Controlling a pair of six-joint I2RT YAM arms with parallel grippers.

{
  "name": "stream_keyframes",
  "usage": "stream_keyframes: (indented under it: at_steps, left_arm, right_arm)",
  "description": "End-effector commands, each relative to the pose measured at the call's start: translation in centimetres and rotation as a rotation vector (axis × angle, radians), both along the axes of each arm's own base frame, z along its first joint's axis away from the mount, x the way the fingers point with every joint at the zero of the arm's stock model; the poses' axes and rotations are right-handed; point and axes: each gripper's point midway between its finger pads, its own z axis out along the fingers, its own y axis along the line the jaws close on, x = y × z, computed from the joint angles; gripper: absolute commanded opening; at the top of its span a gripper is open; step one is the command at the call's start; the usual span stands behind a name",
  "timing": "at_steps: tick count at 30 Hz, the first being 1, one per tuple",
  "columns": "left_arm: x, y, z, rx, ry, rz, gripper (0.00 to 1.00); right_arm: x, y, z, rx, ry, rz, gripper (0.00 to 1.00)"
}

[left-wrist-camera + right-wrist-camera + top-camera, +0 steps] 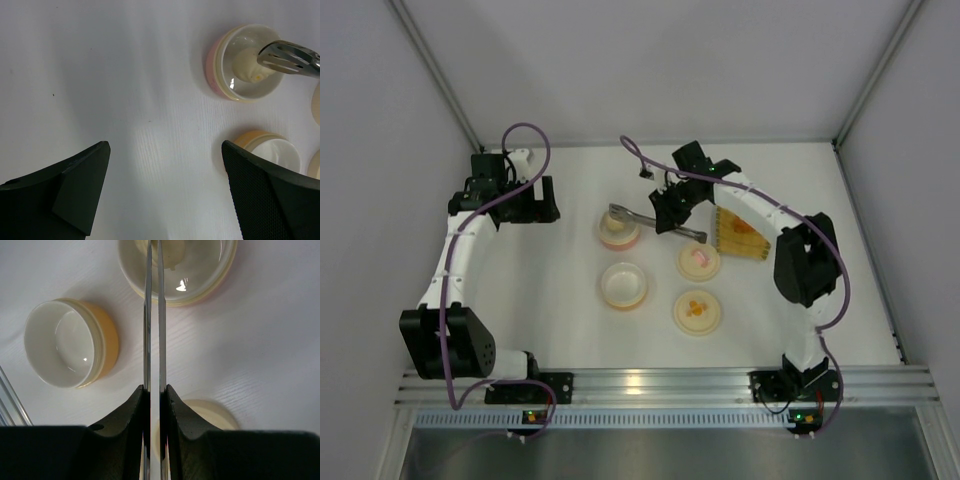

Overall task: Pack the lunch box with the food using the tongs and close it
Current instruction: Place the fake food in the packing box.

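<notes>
Tongs: slim long grey metal tongs, the two arms pressed nearly together with only a thin gap, tips reaching over the pink-sided round cream bowl.
Food: small pale cream round ball lying inside that bowl, just beside the tong tips.
Right jaws: the right gripper is narrowed onto the tong arms and squeezes them from both sides, partway along their length.
Left jaws: the left gripper is spread wide with nothing between its fingers, over the bare white table, between 9 and 10 o'clock of the pink bowl in the top view.
Second bowl: orange-sided round cream bowl at 6 o'clock of the pink bowl, near it but apart.
Lids: flat cream round lid with pink marks between 2 and 3 o'clock of the orange bowl; flat cream round lid with orange marks between 3 and 4 o'clock.
Tray: yellow woven tray at 3 o'clock of the pink bowl.
Hard to tell: whether the tips touch the ball; the right wrist view cuts the tips off at its top edge, and the fingers hide the tongs' joined end.
</notes>
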Motion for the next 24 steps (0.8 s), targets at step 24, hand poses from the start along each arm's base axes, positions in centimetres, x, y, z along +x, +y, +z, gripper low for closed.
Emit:
stream_keyframes:
  at_steps: [24]
  left_arm:
    - [0.5,0.4,-1.0,0.013,0.005,0.004,0.98]
  right_arm:
    - [0.7,2.0,-2.0,0.008,-0.025,0.046,0.2]
